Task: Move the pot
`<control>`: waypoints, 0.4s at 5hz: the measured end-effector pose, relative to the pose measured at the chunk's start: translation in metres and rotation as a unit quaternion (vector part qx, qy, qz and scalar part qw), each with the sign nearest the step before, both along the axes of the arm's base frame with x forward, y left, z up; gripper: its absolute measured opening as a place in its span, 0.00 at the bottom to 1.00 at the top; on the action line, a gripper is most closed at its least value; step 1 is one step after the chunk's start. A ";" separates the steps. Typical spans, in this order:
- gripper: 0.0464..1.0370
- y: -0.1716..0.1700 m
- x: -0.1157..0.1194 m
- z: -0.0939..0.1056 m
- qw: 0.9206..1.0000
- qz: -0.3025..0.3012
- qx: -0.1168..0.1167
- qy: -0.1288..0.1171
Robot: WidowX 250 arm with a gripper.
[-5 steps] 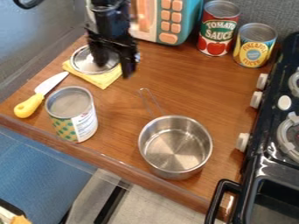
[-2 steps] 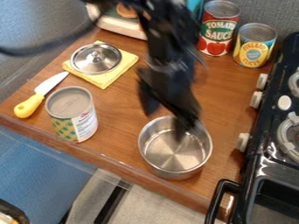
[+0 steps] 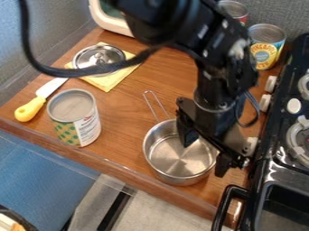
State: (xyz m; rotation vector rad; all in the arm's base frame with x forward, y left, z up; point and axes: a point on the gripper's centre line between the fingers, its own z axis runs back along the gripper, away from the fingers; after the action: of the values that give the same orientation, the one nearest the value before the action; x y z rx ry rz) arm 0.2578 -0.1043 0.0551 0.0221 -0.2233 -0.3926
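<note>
My gripper [image 3: 206, 154] hangs over the right side of the steel pot with its fingers spread apart. One finger [image 3: 188, 133] is over the pot's opening, and the other [image 3: 223, 165] is just outside the pot's right rim. The silver pot [image 3: 172, 158] stands upright on the wooden counter, its thin wire handle pointing up and to the left. Part of its right rim is hidden behind the gripper. Whether the gripper touches the pot I cannot tell.
Left of the pot stand a can [image 3: 75, 118] and a yellow-handled knife [image 3: 41, 98]. A lid [image 3: 98, 59] lies on a yellow cloth [image 3: 109, 80] behind. The black stove [image 3: 282, 158] borders the right; cans [image 3: 264, 46] stand at the back.
From the back left of the counter, my gripper has come forward and right to the pot. Its fingers now straddle the right rim in view. The pot has not moved.
</note>
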 end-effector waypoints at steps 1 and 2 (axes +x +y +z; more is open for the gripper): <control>0.94 -0.006 -0.001 -0.008 1.000 0.000 0.011 0.001; 0.80 -0.005 -0.005 -0.018 1.000 0.002 0.014 0.012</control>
State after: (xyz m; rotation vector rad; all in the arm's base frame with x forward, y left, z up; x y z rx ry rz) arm 0.2524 -0.1098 0.0369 0.0461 -0.1942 -0.3914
